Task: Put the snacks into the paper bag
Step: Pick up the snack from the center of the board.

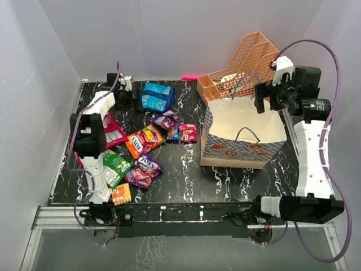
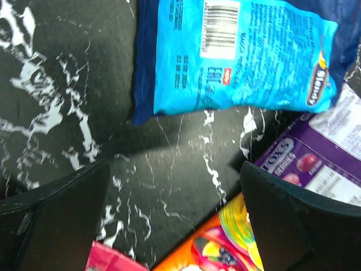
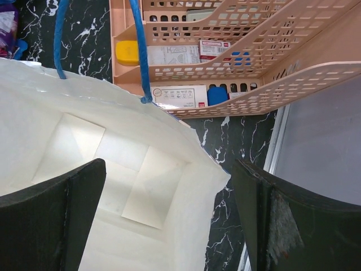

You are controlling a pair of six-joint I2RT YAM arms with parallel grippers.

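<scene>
- left end effector (image 2: 175, 189): jaws wide, nothing between them, only bare counter (image 2: 56, 84) under the gap.
- blue packet (image 2: 237, 56) lies flat just ahead of its fingertips. Its top and right edges are cut off by the frame.
- purple packet (image 2: 316, 164) runs under the finger on the view's right side and is mostly hidden.
- orange packet (image 2: 217, 245) and pink packet (image 2: 113, 261) sit back between the fingers, cropped at the bottom edge.
- remaining snacks (image 1: 144, 140) lie spread behind that end effector, toward the bases. The arm covers parts of some.
- right end effector (image 3: 169, 169): jaws wide, holding nothing, hanging over a corner of the open paper bag (image 3: 34, 113).
- bag floor: folded paper panels show between the fingers, the rest is blocked by them.
- blue cord handle (image 3: 141, 51) is ahead of the fingertips, its loop cut off at the top.
- file organizer (image 3: 254, 56) stands just beyond the bag. The labels inside are too small to read.
</scene>
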